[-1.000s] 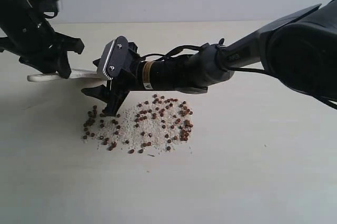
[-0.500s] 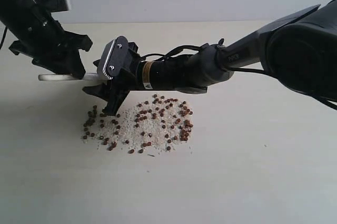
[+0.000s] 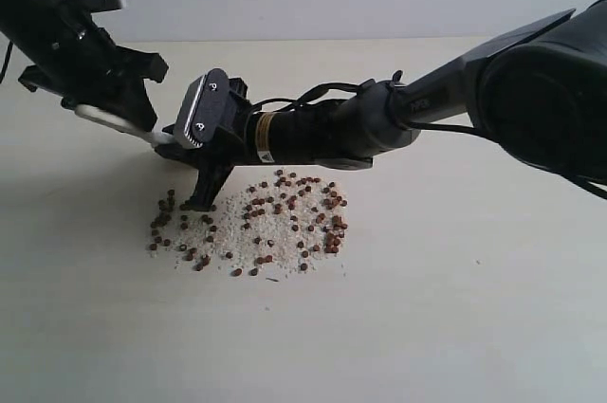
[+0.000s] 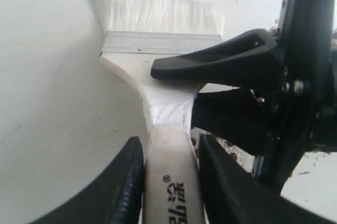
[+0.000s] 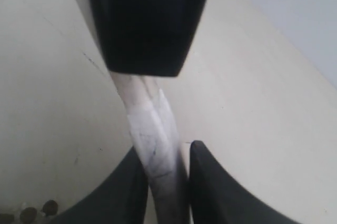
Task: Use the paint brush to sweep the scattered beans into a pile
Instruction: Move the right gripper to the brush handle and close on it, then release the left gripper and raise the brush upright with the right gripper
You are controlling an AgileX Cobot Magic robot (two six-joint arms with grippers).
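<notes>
1. fingers of the left gripper: pressed against both narrow edges of the brush handle, with printed characters on the handle showing between them.
2. fingers of the right gripper: still closing on the pale, taped neck of the handle, nearer the head. in the left wrist view one black finger lies across the wooden face just below the metal band, and the other sits behind the brush.
3. exterior view: the left gripper is at upper left and the right gripper reaches across from the right. the two sit just beside each other on the same handle.
4. brush: tilted, with the handle sloping down from the left gripper toward the right gripper. the head is hidden behind the right gripper in this view.
5. bristles: off-white and fanned out over bare table. whether they touch it cannot be told.
6. beans: reddish-brown, scattered with whitish crumbs in a loose patch on the table. the patch lies just in front of the right gripper, one fingertip of which stands at the patch's edge.
7. a few beans also show at the border of the right wrist view, apart from the brush.
</notes>
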